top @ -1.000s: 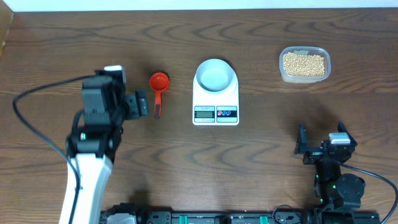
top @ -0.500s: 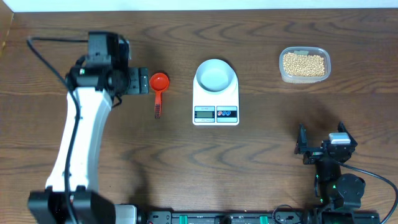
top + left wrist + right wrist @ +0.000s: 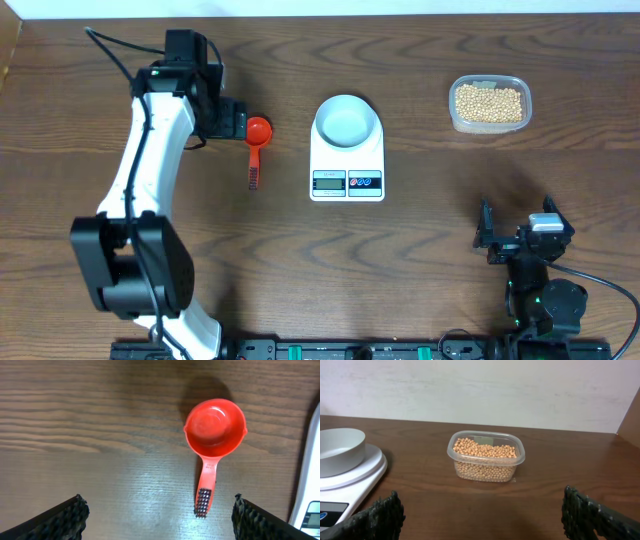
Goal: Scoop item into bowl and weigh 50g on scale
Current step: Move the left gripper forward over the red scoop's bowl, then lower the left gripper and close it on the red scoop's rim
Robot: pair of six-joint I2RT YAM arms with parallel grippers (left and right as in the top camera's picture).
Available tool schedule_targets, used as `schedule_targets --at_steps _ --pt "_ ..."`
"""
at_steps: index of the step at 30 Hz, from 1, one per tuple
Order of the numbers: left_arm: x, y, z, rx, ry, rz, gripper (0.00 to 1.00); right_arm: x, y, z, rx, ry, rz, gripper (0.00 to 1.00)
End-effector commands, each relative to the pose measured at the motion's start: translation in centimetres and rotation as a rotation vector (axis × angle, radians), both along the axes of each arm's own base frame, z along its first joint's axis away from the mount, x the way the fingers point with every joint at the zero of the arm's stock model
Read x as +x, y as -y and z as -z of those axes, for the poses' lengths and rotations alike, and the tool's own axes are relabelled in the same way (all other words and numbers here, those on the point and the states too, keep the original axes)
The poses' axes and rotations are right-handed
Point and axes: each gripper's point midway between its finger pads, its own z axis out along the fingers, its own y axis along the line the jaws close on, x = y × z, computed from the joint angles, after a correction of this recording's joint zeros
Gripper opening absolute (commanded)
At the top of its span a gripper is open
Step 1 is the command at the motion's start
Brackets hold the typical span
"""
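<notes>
Tan beans (the item) [image 3: 489,103] fill a clear tub at the far right. The pale bowl [image 3: 346,120] sits empty on the white scale [image 3: 347,182] at mid-table. A red scoop [image 3: 256,140] lies left of the scale, its handle pointing toward the near edge. My left gripper [image 3: 240,122] hovers open just left of the scoop's cup. From the left wrist, the scoop [image 3: 215,427] lies ahead and right of centre, with its handle end between the open left gripper's [image 3: 160,520] fingers, nearer the right one. My right gripper [image 3: 517,215] rests open at the near right, and its wrist view faces the beans [image 3: 486,455], with the bowl [image 3: 340,450] at left.
The clear tub [image 3: 515,460] stands alone on the brown table. The scale's edge [image 3: 312,460] shows at the right of the left wrist view. A pale wall runs behind the table's far edge [image 3: 570,432]. Dark cabling and the arm bases line the near edge [image 3: 330,350].
My left arm has stretched out toward the far side and to the right, bringing its open gripper from left of the scoop's handle up beside the scoop's cup. The right arm has not moved.
</notes>
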Motion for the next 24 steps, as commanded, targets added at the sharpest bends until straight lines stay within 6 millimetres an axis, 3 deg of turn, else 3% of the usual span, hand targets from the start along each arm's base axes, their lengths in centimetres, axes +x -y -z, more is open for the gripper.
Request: schedule_targets --at_steps 1,24 --pt "1.0 0.2 0.9 -0.014 -0.002 0.022 0.94 0.0 -0.2 0.0 -0.013 0.001 -0.010 0.99" --pt "4.4 1.0 7.2 -0.058 -0.013 0.006 0.94 0.0 -0.2 0.0 -0.013 0.001 -0.010 0.99"
